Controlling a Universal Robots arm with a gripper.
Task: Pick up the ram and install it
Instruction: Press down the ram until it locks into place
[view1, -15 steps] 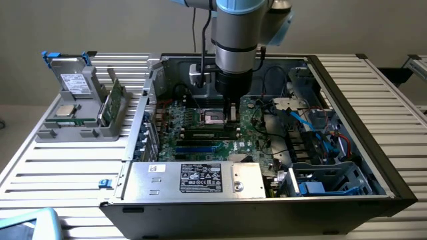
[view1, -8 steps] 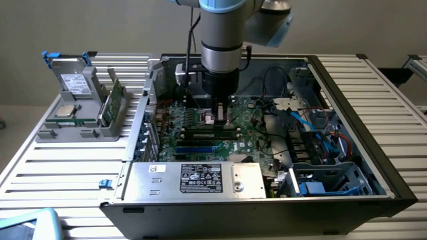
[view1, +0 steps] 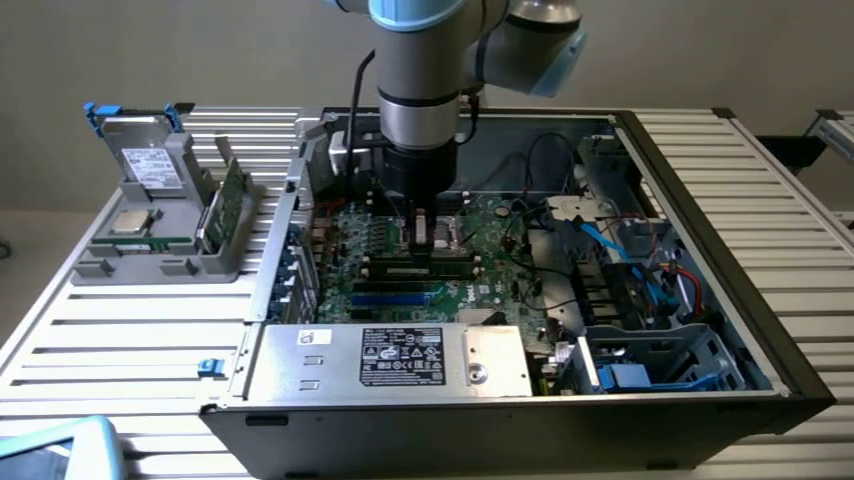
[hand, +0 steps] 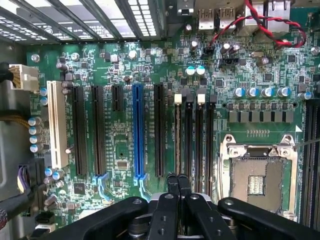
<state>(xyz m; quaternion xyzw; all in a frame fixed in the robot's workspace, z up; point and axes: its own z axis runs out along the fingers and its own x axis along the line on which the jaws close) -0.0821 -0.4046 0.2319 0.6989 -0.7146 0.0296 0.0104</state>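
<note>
Wrist view: we see our end effector (hand: 178, 186) clenched over the green motherboard's (hand: 125, 150) black slots (hand: 192, 135), apparently pressing the long green ram stick (hand: 178, 135) home.

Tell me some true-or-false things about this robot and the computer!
1. The tool is shut. True.
2. One long slot on the motherboard is blue. True.
3. The grey drive lies inside the computer case. False: it stands in the grey holder outside the case, on the exterior view's left.
4. A fan covers the processor socket. False: the socket is bare.
5. The tool hangs over the motherboard. True.
</note>
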